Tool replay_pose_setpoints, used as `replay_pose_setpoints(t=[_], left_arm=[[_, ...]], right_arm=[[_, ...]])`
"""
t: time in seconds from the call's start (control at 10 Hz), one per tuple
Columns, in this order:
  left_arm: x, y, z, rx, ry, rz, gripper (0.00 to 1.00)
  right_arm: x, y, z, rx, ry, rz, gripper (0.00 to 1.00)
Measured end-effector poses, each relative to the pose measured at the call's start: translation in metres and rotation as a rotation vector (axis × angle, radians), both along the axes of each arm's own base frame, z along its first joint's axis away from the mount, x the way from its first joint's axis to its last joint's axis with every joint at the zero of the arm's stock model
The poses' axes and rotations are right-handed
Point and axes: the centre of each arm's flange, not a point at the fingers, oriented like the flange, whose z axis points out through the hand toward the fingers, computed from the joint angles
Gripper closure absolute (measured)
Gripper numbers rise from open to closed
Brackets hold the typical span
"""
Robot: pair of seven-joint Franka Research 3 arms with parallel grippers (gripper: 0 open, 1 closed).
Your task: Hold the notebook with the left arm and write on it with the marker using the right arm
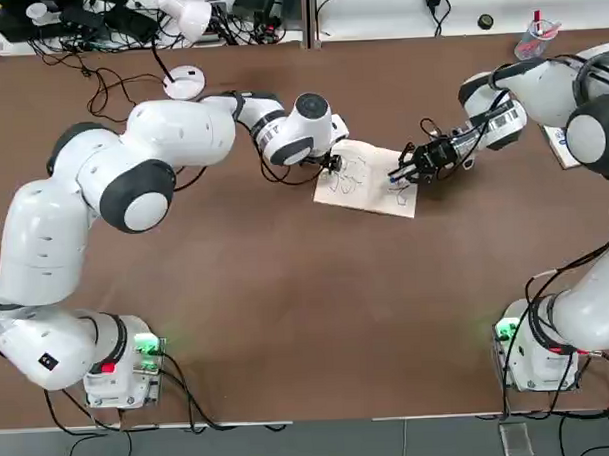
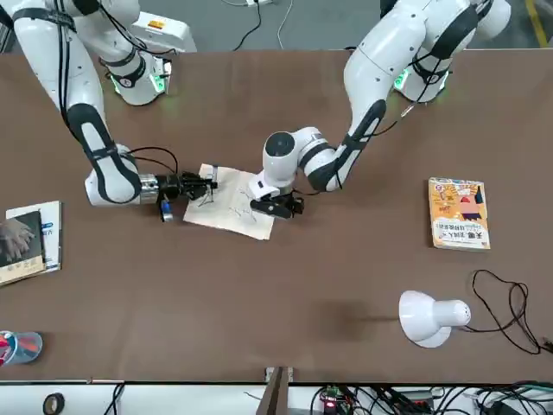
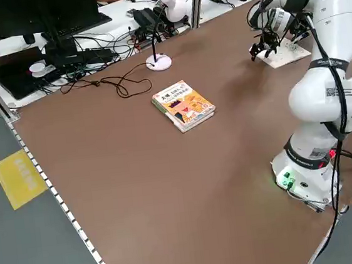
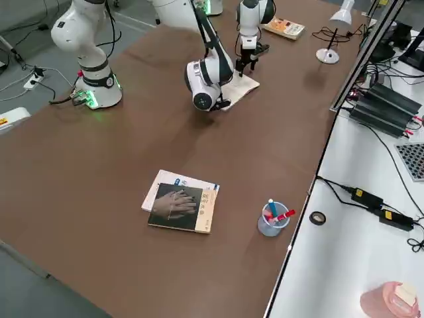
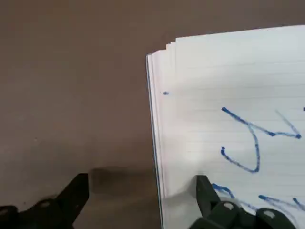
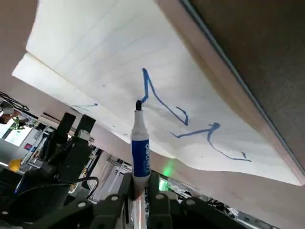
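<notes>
Marker (image 6: 139, 143): clamped in my right gripper (image 1: 411, 170), tip touching the notebook (image 1: 368, 179); left gripper (image 1: 329, 163), fingers apart, straddled its opposite edge.

- notebook (image 1: 368, 178): ruled white paper, matt, blue ink strokes
- marker (image 6: 139, 148): smooth plastic barrel
- table (image 1: 287, 309): brown, matt, smooth top
- left arm (image 1: 171, 138): glossy white plastic shell

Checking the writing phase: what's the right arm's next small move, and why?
Probably drag the marker tip onward along the page. The right gripper is shut on it, tip touching the notebook at a blue stroke, while the left gripper, fingers apart, presses the pad's far edge.
</notes>
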Motion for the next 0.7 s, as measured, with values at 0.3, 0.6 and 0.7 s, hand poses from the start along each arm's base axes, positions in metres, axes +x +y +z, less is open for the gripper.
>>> replay_pose_setpoints(t=[0.3, 0.6, 0.7], left_arm=[[0.000, 0.000, 0.000, 0.000, 0.000, 0.000, 0.00], [0.000, 0.000, 0.000, -0.001, 0.000, 0.000, 0.00], [0.000, 0.000, 0.000, -0.001, 0.000, 0.000, 0.00]], right_arm=[[0.025, -0.017, 0.030, -0.017, -0.055, 0.044, 0.83], [0.048, -0.058, 0.081, -0.070, -0.173, 0.179, 0.83], [0.053, -0.076, 0.095, -0.100, -0.236, 0.241, 0.83]])
